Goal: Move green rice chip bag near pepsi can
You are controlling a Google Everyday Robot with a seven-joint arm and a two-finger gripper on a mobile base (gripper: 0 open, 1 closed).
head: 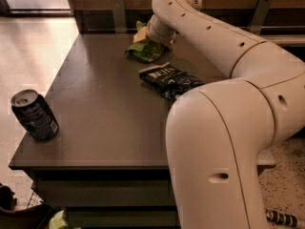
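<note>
The green rice chip bag [143,50] lies at the far middle of the dark table [105,128], partly hidden under the arm's wrist. The gripper [148,38] is right over the bag's far end, its fingers partly hidden behind the wrist. The pepsi can [34,115] stands upright near the table's front left corner, far from the bag.
A dark blue snack bag [169,79] lies just in front and to the right of the green bag. The large white arm [224,128] covers the table's right side. A wooden wall with metal brackets [261,13] runs behind the table. Pale floor lies to the left.
</note>
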